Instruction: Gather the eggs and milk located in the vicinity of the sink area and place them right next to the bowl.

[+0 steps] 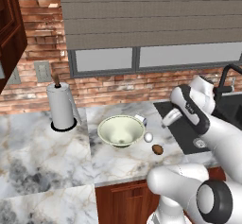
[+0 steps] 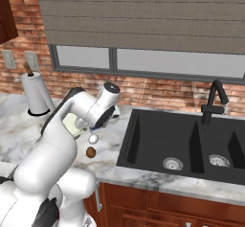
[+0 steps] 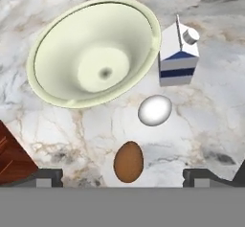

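1. Hovering above the counter, the gripper [image 3: 122, 175] had its jaws spread wide with nothing between them; the two dark tips stood well apart at the bottom of the hand view, one at each side.
2. Judged from that pose, the nearest hazard was the brown egg [image 3: 128, 161], which lay just ahead of the gap between the jaws. A straight descent could have brought a finger down on it or nudged it, and an egg on smooth marble would probably roll.
3. A roll could have carried it toward the counter's front edge or back toward the black sink [image 2: 191, 144], undoing the placement.
4. The white egg [image 3: 155, 110] sat a little farther ahead of the jaws and slightly to the right, close to the brown one but not touching it; a push on one might have knocked the other.
5. The milk carton [image 3: 178, 58] stood upright beyond the white egg, ahead and right of the jaws, just beside the bowl's rim. It was white with blue bands and a small cap, and looked light enough to tip if brushed.
6. The bowl [image 3: 93, 53] lay ahead and left of the jaws: wide, pale cream-green, with nothing inside it.
7. Both eggs and the milk appeared already set next to the bowl, so a clean upward retreat looked safest.
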